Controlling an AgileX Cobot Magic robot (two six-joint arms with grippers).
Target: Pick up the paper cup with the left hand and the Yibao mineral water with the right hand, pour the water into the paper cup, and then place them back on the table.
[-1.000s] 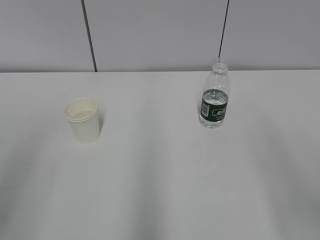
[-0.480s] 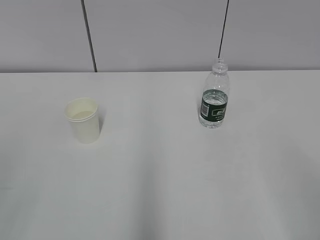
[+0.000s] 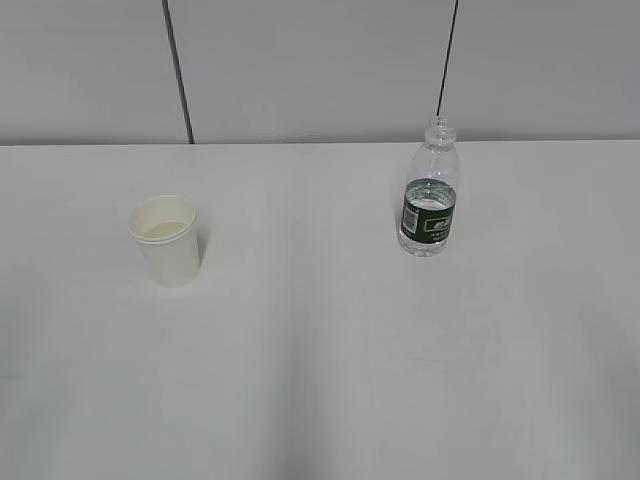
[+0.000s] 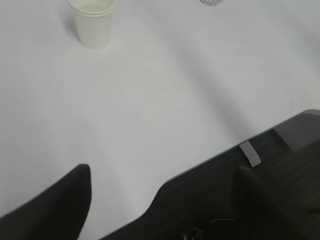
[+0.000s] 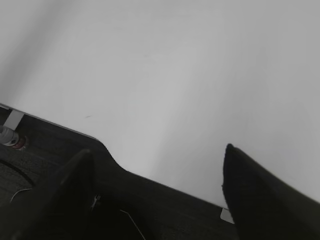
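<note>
The only print showing is on the Yibao mineral water [image 3: 430,190]: its dark green label [image 3: 429,217] is carrying white marks, but they are appearing too small and blurred to read, so no word, brand or number is coming through. The paper cup [image 3: 167,240], standing well to the left of the bottle, is showing plain, unprinted sides in both views.

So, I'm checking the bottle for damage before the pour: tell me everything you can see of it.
The Yibao mineral water is a small clear plastic bottle, capless, with ribbed shoulders and a dark green label with white print. It stands upright on the white table, right of centre, towards the far edge. Nothing else touches it. No dents show.
</note>
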